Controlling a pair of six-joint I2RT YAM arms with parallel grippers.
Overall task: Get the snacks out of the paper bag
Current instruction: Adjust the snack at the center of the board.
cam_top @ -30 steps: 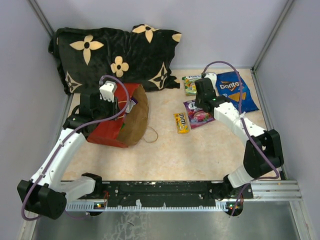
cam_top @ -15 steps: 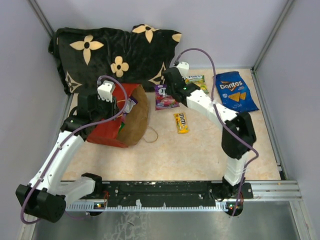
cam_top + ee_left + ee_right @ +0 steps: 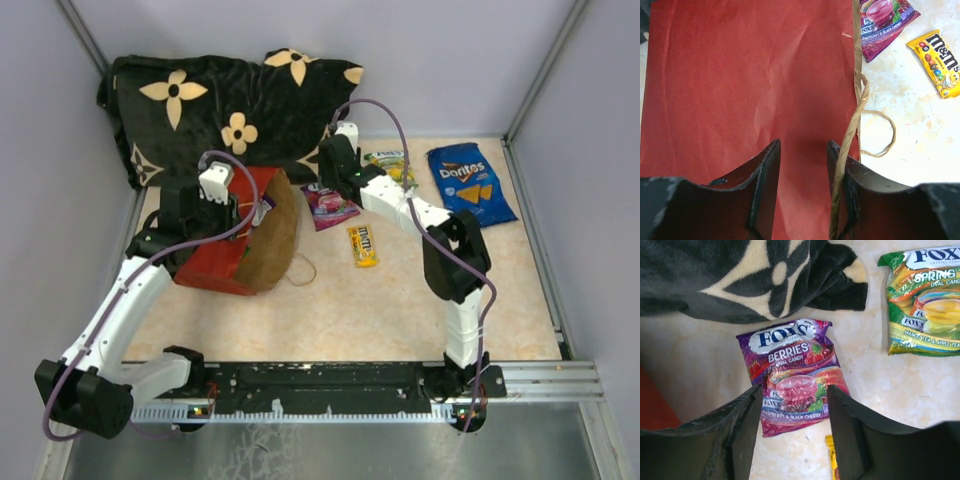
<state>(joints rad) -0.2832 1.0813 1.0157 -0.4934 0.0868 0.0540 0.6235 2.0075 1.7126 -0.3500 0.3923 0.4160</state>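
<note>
The red paper bag [image 3: 215, 255] lies on its side at the left, its brown inside [image 3: 272, 238] facing right. My left gripper [image 3: 225, 215] hovers over its red side [image 3: 750, 75], jaws apart with only red paper showing between them [image 3: 802, 145]; a tan cord handle [image 3: 852, 125] runs along the right finger. The snacks lie on the table: a purple Fox's pouch [image 3: 792, 372], a green pouch [image 3: 925, 300], a yellow M&M's packet [image 3: 363, 245] and a blue Doritos bag [image 3: 468, 182]. My right gripper [image 3: 792, 390] stands open just above the purple pouch [image 3: 330, 205].
The black flower-patterned pillow [image 3: 230, 100] fills the back left, its corner [image 3: 840, 275] close to the purple pouch. A loose cord loop [image 3: 880, 132] lies on the table beside the bag. Grey walls close in the table on three sides.
The right arm swung left with the purple pouch from the table's middle to beside the pillow, then opened and left it lying there. The left jaws widened slightly.
</note>
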